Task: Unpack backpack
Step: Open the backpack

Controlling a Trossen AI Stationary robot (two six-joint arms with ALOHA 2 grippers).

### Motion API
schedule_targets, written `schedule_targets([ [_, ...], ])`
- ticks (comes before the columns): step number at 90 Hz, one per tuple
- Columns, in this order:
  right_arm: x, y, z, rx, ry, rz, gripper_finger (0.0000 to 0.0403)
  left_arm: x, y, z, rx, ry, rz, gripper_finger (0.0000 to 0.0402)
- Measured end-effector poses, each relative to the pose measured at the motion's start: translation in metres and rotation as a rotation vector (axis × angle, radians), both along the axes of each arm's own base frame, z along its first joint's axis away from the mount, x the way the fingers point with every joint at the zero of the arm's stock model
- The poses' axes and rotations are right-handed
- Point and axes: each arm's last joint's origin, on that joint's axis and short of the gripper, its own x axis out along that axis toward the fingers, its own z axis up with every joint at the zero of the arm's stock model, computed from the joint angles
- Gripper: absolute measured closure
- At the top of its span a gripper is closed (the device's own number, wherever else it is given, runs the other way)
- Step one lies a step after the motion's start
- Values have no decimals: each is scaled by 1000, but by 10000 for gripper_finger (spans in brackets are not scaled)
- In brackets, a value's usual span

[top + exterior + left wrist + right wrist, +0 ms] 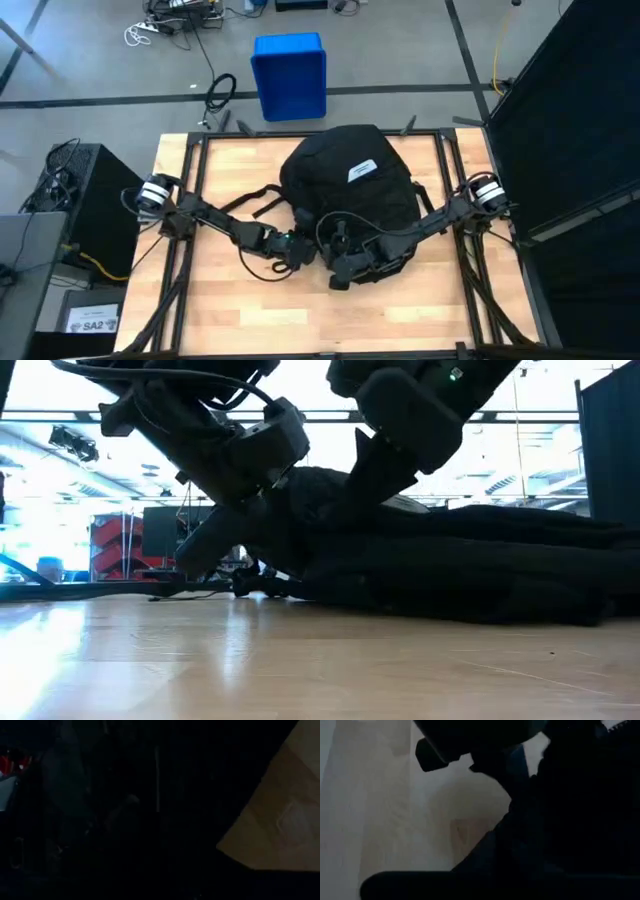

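Note:
The large black backpack (350, 190) lies flat on the wooden table (230, 160), its white label (361, 170) facing up. In the low view it is a low dark mound (470, 570). My left gripper (300, 248) is at the backpack's near left edge, low over the table. My right gripper (345, 262) is right beside it, over the backpack's near edge. Darkness fills most of the left wrist view, and the right wrist view shows dark fabric (570, 810) next to bare table. Both grippers merge with the black fabric, so what they touch stays hidden.
A blue plastic box (290, 75) stands on the floor beyond the table's far edge. Black straps (262, 200) trail from the backpack toward the table's left. Bare wood (300, 310) lies along the near edge. A dark cabinet (85, 200) stands left of the table.

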Motion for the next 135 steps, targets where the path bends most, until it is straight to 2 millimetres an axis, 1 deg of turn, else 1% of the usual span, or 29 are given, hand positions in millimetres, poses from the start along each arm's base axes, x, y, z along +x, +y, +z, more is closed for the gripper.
schedule_targets([
  [18,-4,4,5,11,51,-36,402,-1,1,0,14,18,7,398],
  [26,-10,9,6,33,110,-25,402,-5,3,-4,67,65,43,399],
  [38,-14,16,9,68,143,-34,402,-9,5,-6,111,98,71,400],
  [48,-23,22,8,78,201,-64,402,-11,6,-7,123,125,77,400],
  [62,-39,29,4,91,292,-121,402,-17,8,-4,122,164,95,401],
  [77,-60,35,1,63,384,-206,402,-28,10,5,15,184,120,401],
  [89,-75,39,1,29,431,-279,402,-43,12,4,-81,199,137,401],
  [96,-80,43,1,11,423,-305,402,-55,15,2,-127,192,162,401],
  [107,-86,50,1,10,415,-301,402,-76,19,-1,-218,156,196,402],
  [121,-90,58,2,-10,374,-284,403,-96,22,6,-363,43,178,401],
  [135,-82,69,3,1,259,-198,403,-105,21,15,-531,-78,92,400],
])
